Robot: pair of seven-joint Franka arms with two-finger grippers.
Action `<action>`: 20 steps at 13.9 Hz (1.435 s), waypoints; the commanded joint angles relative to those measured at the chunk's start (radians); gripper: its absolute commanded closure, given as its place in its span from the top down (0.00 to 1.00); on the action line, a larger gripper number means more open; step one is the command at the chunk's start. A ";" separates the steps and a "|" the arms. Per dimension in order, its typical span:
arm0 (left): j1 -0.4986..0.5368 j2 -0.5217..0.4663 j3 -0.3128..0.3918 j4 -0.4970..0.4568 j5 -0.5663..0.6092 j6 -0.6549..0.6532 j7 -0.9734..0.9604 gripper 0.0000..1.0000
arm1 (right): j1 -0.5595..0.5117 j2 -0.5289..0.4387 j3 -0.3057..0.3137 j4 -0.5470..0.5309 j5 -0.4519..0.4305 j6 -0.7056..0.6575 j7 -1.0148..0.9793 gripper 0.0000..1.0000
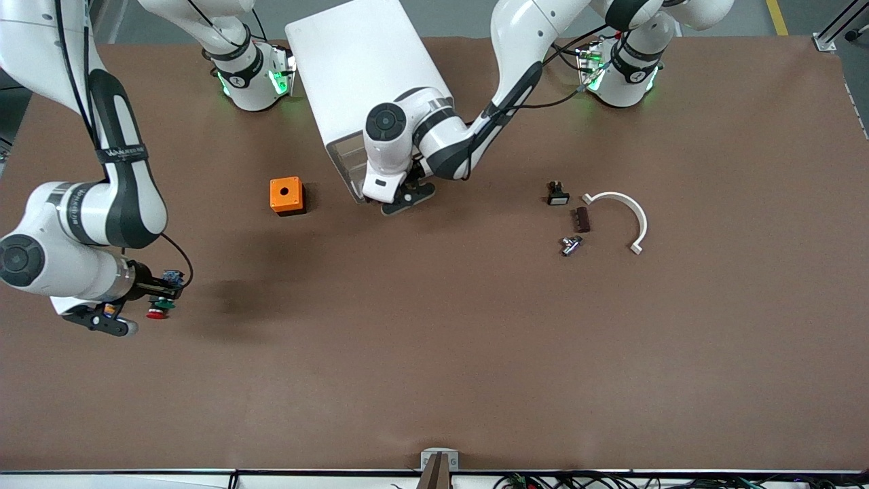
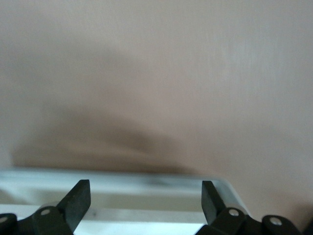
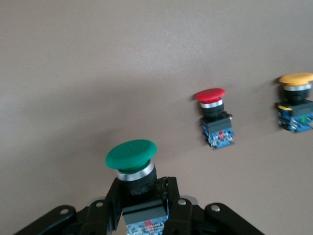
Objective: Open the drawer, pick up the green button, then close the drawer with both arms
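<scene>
Orange box (image 1: 287, 195) near cabinet (image 1: 363, 75); white curved bracket (image 1: 624, 216), 3 small parts toward left arm's end.

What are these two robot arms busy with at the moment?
The right gripper is shut on the green button, holding it above the table at the right arm's end, close to the red button and the yellow button. The left gripper is open at the drawer of the white cabinet.

High front cam facing both arms' bases; wrist cams close above brown table (image 1: 434, 353).
</scene>
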 commanded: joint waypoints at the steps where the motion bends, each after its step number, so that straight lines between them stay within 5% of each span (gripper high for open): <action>1: 0.007 -0.010 -0.041 -0.008 -0.022 0.009 0.017 1.00 | -0.034 0.018 0.019 -0.074 -0.012 0.110 -0.054 0.28; 7: 0.039 -0.008 -0.061 -0.008 -0.072 0.008 0.095 1.00 | -0.040 0.062 0.024 -0.122 -0.001 0.204 -0.114 0.28; 13: 0.311 -0.037 -0.044 -0.002 -0.046 -0.050 0.556 1.00 | -0.041 0.088 0.025 -0.139 0.002 0.239 -0.114 0.29; 16: 0.424 -0.060 -0.044 0.001 0.109 -0.055 0.705 1.00 | -0.040 0.094 0.025 -0.138 0.002 0.253 -0.114 0.33; 17: 0.464 -0.077 -0.046 0.001 0.129 -0.057 0.770 1.00 | -0.040 0.094 0.025 -0.138 0.003 0.253 -0.114 0.40; 19: 0.536 -0.108 -0.046 -0.001 0.129 -0.084 0.909 1.00 | -0.040 0.093 0.025 -0.136 0.002 0.250 -0.111 0.74; 20: 0.588 -0.120 -0.050 -0.001 0.131 -0.110 0.984 1.00 | -0.040 0.091 0.025 -0.134 0.002 0.247 -0.110 1.00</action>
